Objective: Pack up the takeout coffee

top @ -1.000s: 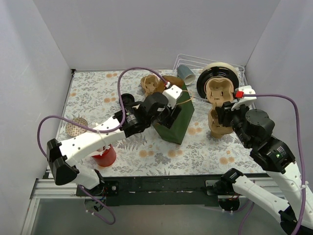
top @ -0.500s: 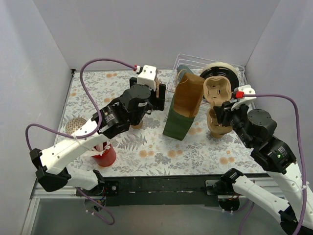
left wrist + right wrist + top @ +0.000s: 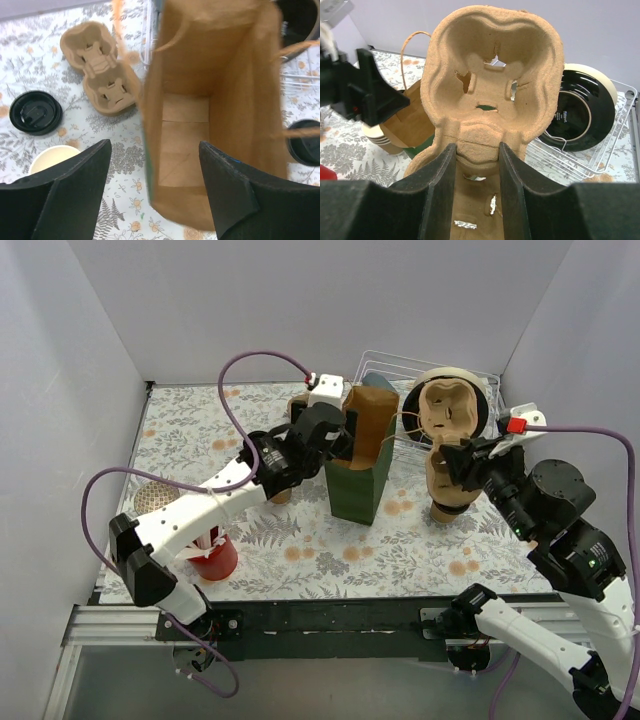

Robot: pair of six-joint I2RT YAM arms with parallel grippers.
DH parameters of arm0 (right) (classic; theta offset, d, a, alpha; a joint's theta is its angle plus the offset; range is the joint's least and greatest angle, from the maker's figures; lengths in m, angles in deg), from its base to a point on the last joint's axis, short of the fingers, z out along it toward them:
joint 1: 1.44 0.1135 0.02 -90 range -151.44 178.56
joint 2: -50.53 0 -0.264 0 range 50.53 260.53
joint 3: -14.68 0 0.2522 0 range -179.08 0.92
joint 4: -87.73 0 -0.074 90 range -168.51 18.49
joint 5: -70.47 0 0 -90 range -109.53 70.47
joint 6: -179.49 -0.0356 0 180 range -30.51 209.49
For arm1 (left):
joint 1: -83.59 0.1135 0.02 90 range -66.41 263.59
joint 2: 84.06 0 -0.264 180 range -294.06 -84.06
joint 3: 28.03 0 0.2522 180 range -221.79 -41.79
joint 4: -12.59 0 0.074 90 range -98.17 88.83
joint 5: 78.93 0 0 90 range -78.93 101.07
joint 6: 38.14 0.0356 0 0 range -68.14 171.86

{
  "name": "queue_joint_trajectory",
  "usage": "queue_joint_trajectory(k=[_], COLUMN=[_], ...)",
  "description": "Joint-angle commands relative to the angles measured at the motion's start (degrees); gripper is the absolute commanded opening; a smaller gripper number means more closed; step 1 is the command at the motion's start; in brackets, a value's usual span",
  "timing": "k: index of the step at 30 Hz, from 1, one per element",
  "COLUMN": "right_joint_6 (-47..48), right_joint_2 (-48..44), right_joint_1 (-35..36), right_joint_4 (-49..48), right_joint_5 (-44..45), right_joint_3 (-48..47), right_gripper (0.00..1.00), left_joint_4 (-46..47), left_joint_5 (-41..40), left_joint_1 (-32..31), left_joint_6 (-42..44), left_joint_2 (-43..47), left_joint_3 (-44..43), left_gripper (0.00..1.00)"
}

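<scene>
— First, the left gripper (image 3: 154, 145)?
— Poised over the open mouth of the bag (image 3: 200, 125), with fingers (image 3: 75, 190) spread wide. Pinching nothing. Impossible to tell whether touching the bag's rim.

— And the bag itself?
— Standing upright mid-table, green outside, brown inside, with twine handles loose at the rim.

— Then the right gripper (image 3: 476, 147)?
— Clamped on a pulp carrier (image 3: 492, 65), with fingers (image 3: 437, 195) pressed against the narrow neck between its two wells. Held upright just right of the bag, in front of a wire rack (image 3: 410, 362) with a black plate (image 3: 585, 115) in it. The lower end is clear of the table.

— Where to look for the coffee?
— Left of the bag: a stack of cups upright on the table, unlidded, white inside showing. Near it, not touching, a black lid (image 3: 36, 111) lying flat. Another lid (image 3: 305, 142) on the bag's other side, cut off by the wrist view's edge.

— Anything else nearby?
— A second carrier (image 3: 100, 77) lying flat beyond the first lid, close to the bag's far corner. A red cup (image 3: 212, 558) at the near-left edge, well apart.
</scene>
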Motion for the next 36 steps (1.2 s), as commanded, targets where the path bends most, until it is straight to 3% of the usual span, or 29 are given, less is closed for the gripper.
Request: queue_joint_trajectory(k=[1, 12, 17, 22, 33, 36], right_joint_6=[-1.9, -6.0, -8.4, -9.9, -9.1, -7.7], right_joint_2=[2.2, 9.5, 12.3, 15.5, 19.2, 20.2], right_joint_1=[0.0, 0.0, 0.0, -0.1, 0.0, 0.0], right_joint_4=[-2.8, -6.8, -10.2, -11.9, -14.4, -15.2], right_joint_5=[-2.2, -4.1, -2.3, -2.1, 2.3, 3.1], right_joint_3=[-3.3, -7.1, -7.3, -8.0, -6.4, -6.5], right_gripper=[0.29, 0.25, 0.25, 0.25, 0.26, 0.26], left_joint_4=[-2.2, 6.8, 10.2, 8.0, 13.0, 13.9], left_joint_5=[5.8, 26.1, 26.0, 27.0, 33.0, 29.7], left_joint_1=[8.1, 11.5, 11.6, 11.6, 11.5, 11.5], left_joint_6=[-6.8, -4.3, -5.4, -6.2, -16.9, -15.8], left_joint_2=[0.5, 0.7, 3.6, 1.5, 12.6, 15.1], left_joint_3=[-2.1, 3.9, 6.9, 5.9, 15.1, 15.2], left_gripper=[0.68, 0.66, 0.7, 0.68, 0.66, 0.68])
